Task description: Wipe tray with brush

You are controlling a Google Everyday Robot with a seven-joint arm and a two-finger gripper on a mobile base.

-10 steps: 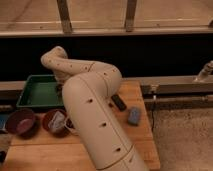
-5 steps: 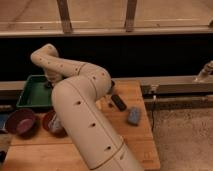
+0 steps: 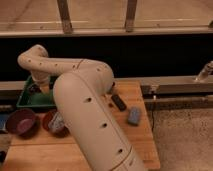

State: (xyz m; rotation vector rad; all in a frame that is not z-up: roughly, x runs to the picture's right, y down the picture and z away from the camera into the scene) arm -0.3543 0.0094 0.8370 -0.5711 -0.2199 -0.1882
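Reach is what has changed in the camera view: against the two earlier pictures the arm [image 3: 85, 105] has swung further left and risen, so its far end now hangs over the tray's left half instead of its right. The gripper [image 3: 39, 89] hangs above the tray's left half, just under the pale elbow. Its pincer is closed; whether it is gripping anything cannot be told, since the wrist and the dim light hide it. A small dark shape at the tray floor beside the gripper may be the brush [image 3: 33, 90], but it is too murky to be sure, and contact with the tray cannot be confirmed.

On the wooden table [image 3: 132, 145], a black block [image 3: 118, 102] and a blue-grey sponge [image 3: 134, 115] lie apart to the right, unmoved across all three pictures. Two dark-red bowls [image 3: 21, 122] rest in front of the tray, the right one partly behind the arm.

My judgement is that the gripper is lifted clear and still moving above the tray; the tray's right half looks uncovered by the tool.
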